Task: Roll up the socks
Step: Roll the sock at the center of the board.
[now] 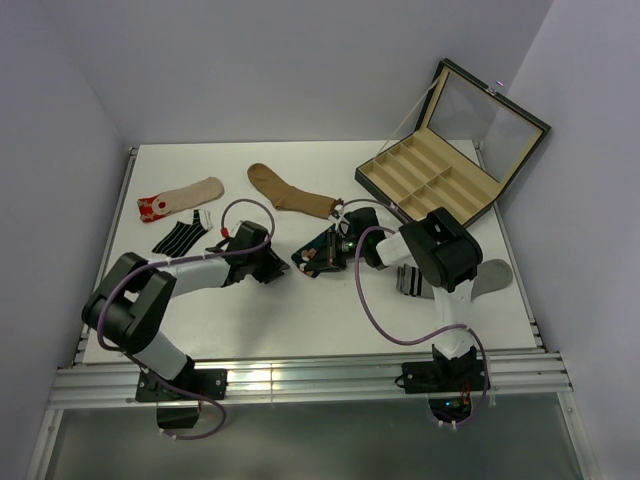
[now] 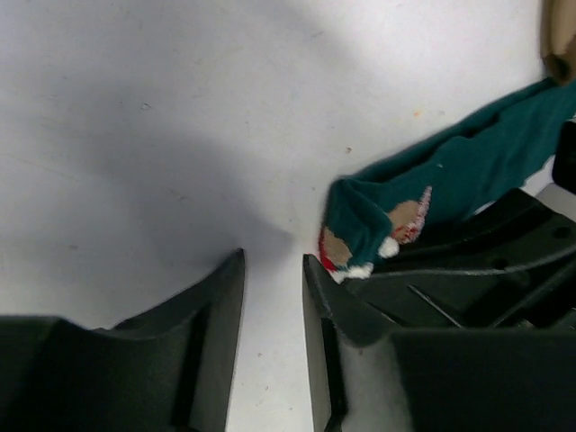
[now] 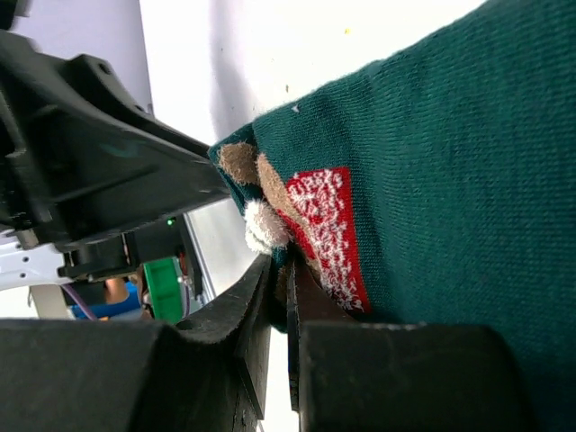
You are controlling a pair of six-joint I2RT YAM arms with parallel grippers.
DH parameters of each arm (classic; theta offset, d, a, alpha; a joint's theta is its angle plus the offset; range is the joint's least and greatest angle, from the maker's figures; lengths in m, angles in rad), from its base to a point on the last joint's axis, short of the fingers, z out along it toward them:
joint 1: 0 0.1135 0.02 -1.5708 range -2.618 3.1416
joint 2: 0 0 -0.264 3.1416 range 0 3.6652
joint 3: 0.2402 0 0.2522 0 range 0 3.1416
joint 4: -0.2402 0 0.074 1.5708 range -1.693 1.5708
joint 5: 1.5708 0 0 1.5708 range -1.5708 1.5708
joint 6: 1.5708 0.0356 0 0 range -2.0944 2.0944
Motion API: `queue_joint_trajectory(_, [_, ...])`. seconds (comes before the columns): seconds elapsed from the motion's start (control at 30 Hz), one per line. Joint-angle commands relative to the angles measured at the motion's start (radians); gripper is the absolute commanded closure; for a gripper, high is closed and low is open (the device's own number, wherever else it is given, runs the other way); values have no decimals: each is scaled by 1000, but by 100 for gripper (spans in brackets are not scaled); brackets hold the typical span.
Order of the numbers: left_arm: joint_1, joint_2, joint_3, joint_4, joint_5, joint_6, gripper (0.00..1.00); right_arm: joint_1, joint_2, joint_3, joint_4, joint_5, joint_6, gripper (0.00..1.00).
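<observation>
The right pincer (image 3: 281,279) clamps the teal sock (image 3: 450,162).

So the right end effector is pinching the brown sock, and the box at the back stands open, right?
Not quite. The right end effector is pinching the dark teal reindeer sock, not the brown sock, which lies farther back; the right wrist view shows it. The box at the back does stand open.

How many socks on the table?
5: beige sock far left, striped sock beside it, brown sock back center, teal sock mid-table, grey sock behind right arm. Others could be hidden.
</observation>
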Motion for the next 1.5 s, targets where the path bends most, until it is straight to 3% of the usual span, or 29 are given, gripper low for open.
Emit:
queue_joint_trajectory(0.0, [-12, 38, 38, 33, 11, 12, 65, -8, 43, 1, -61, 40, -13, 100])
queue_joint_trajectory(0.43, [-15, 78, 60, 99, 6, 36, 59, -10, 43, 19, -113, 58, -46, 100])
queue_joint_trajectory(0.77, [-13, 156, 115, 50, 6, 52, 63, -10, 34, 33, -153, 80, -63, 98])
queue_joint_trajectory(0.97, [-24, 211, 135, -13, 2, 52, 73, -8, 2, 42, -208, 124, -98, 88])
queue_joint_trajectory(1.27, [-42, 263, 179, -111, -44, 70, 78, 38, -132, 89, -420, 296, -245, 54])
queue_joint_trajectory(1.47, [-45, 269, 191, -127, -60, 82, 79, 81, -297, 77, -561, 483, -313, 53])
